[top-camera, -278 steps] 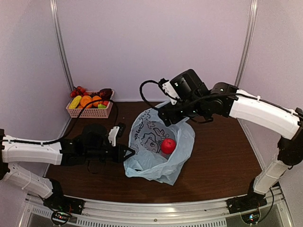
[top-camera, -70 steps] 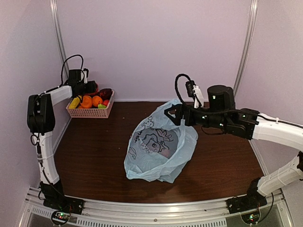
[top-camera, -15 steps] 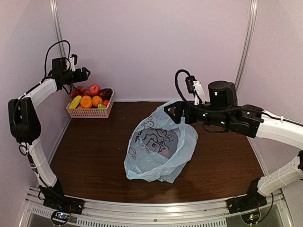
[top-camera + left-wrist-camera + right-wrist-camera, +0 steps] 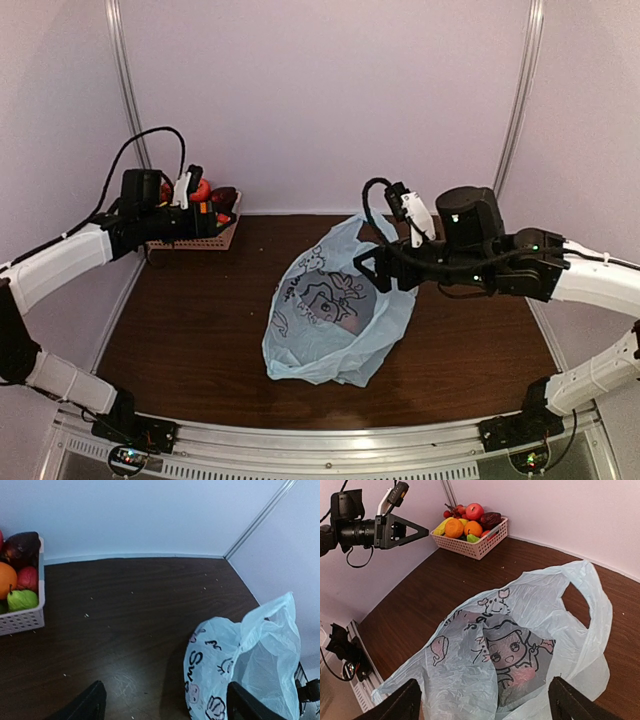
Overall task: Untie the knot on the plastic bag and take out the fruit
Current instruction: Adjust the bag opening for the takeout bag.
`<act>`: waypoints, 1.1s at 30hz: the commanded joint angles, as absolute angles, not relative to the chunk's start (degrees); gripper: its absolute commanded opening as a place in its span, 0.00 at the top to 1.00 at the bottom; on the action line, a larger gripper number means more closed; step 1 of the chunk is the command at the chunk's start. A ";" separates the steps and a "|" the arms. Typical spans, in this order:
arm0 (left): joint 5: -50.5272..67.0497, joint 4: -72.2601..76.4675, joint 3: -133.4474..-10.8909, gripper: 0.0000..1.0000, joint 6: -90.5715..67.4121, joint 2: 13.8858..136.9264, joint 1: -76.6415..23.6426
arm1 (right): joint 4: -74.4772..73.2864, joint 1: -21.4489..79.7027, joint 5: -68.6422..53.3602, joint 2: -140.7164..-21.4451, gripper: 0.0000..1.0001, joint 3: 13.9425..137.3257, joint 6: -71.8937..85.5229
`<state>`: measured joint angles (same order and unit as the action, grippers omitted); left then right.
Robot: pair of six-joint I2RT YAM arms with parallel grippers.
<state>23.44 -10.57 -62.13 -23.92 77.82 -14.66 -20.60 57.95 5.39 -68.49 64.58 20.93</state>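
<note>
The plastic bag (image 4: 335,310) lies on the table (image 4: 190,330). The right gripper (image 4: 485,680) hovers over it, wide open and empty. The left gripper (image 4: 165,684), also open and empty, is far left of it.

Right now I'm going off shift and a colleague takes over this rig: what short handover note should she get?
Left tool: open, empty, raised near the pink basket at the left rear.
Right tool: open, empty, over the bag's rear edge.
Plastic bag: lying mid-table, mouth loose, apparently untied.
Fruit: piled in the basket.
Done: the untying, it seems.
Left: nothing to lift out; the bag is empty, and the reddish shape is just its print.
</note>
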 commanded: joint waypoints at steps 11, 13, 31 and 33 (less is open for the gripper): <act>22.76 -0.55 -33.35 0.09 -49.24 55.66 -33.34 | -33.21 64.31 6.62 -89.23 0.16 81.51 21.43; 23.18 3.27 -30.93 0.09 -51.22 55.82 -34.69 | -34.61 64.26 6.32 -92.09 0.17 83.33 23.15; 24.70 24.12 -27.41 0.05 -57.47 77.90 -47.92 | -26.68 71.15 1.93 -90.72 0.28 62.52 34.90; 25.03 25.73 -27.59 0.06 -57.88 79.85 -48.28 | -26.17 72.36 1.67 -90.74 0.29 61.29 35.45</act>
<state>24.36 17.78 -28.01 -56.25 76.79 -47.51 -29.58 70.39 2.74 -92.07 64.10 31.73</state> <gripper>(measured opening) 0.945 0.719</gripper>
